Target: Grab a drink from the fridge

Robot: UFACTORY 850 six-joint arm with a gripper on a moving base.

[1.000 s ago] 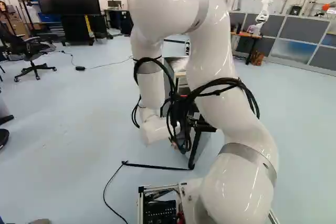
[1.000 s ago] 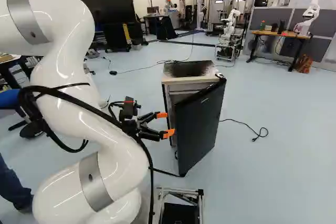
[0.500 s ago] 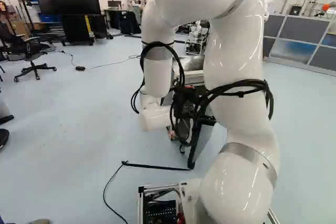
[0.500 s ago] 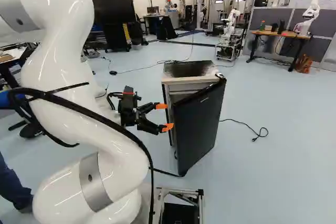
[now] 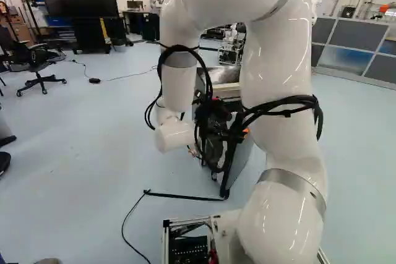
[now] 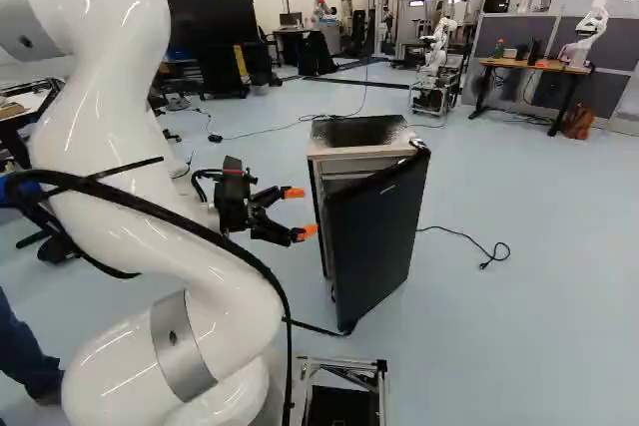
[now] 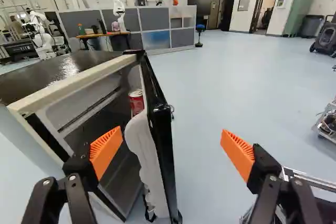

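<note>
Red can sits inside the half-open fridge, by the door. Gripper just backed off, spread wide and empty, so there's probably more room to line up now.

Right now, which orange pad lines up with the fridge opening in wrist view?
The pad on the same side of the door as the red can; the other pad has floor behind it.
</note>
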